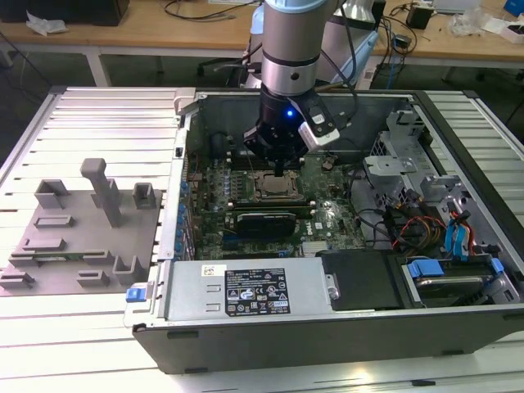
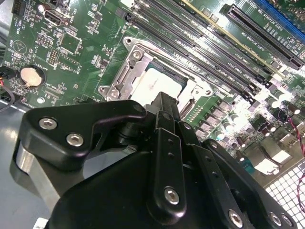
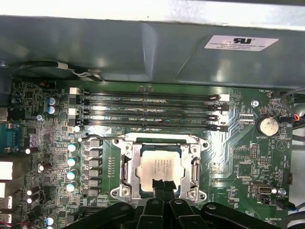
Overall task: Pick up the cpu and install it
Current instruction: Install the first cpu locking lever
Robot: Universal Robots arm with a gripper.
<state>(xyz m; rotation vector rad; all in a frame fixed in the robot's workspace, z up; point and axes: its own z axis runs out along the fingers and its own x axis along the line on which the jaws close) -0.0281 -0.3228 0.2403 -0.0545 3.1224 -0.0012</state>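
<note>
You see cpu (image 3: 159,166) lying flat in the socket frame (image 3: 125,163) on mobo (image 3: 238,160); gripper (image 3: 163,184) fingers pressed together, pinching nothing, tip over cpu edge, prob to seat it

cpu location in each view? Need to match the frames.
Exterior view: cpu in the socket frame, middle of the green board.
Second wrist view: cpu partly hidden behind the gripper.
First wrist view: cpu inside the frame, beside the memory slots.
Shared landmark: the socket frame.

Exterior view high, both wrist views near socket (image 3: 125,164) (image 2: 136,53)
</note>
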